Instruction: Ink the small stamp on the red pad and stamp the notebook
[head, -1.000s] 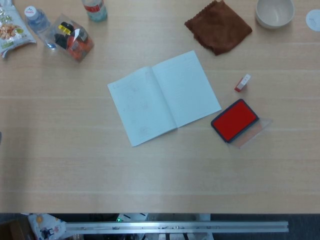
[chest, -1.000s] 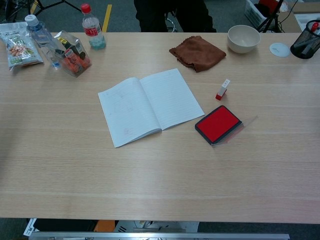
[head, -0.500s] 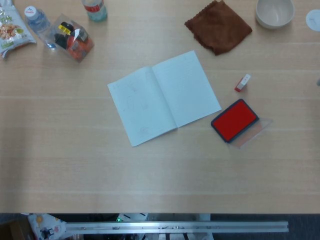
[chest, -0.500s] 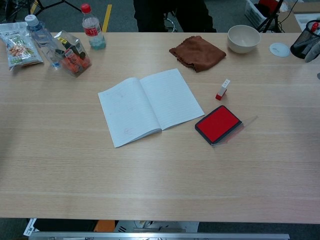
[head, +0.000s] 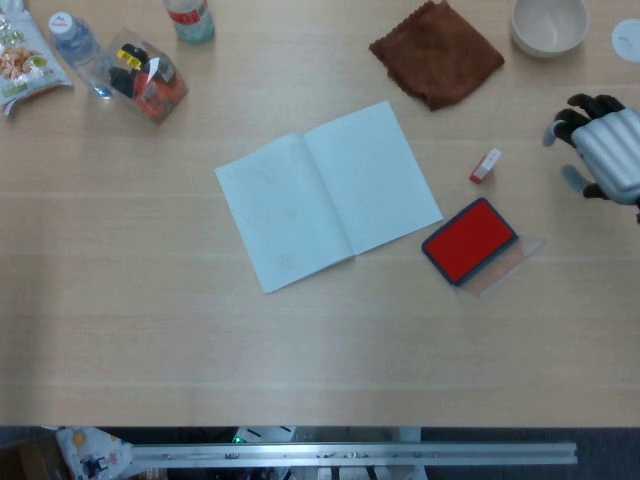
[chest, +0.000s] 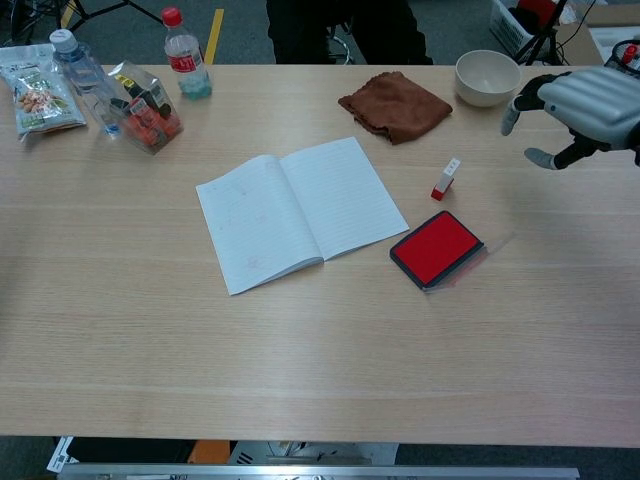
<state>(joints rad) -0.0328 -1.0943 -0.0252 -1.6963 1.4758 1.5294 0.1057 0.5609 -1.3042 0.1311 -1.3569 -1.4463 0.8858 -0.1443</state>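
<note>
— Where was the small stamp (head: 485, 166) at that moment?

— It lay on its side on the counter (head: 320, 340), just beyond the far corner of the red pad (head: 469, 240) and apart from it. The pad sat open, with its clear lid (head: 505, 265) lying flat against its near edge.

— And the notebook (head: 327, 194)?

— It was spread open in the middle of the counter, to the left of the pad, both pages facing up. Nothing rested on it.

— What about the hands?

— Only the right hand (head: 602, 150) showed, at the right edge of both views, hanging above the counter well to the right of the stamp. Its fingers (chest: 511, 112) were apart and somewhat curled, and they held nothing. The left hand was outside both views.

— Anything else on the counter?

— A brown cloth (head: 437, 53) and a pale bowl (head: 549, 24) stood along the far side. At the far left were a bottle with a red cap (chest: 182, 56), another bottle (head: 75, 42), a snack bag (head: 22, 59) and a clear packet (head: 142, 76).
</note>
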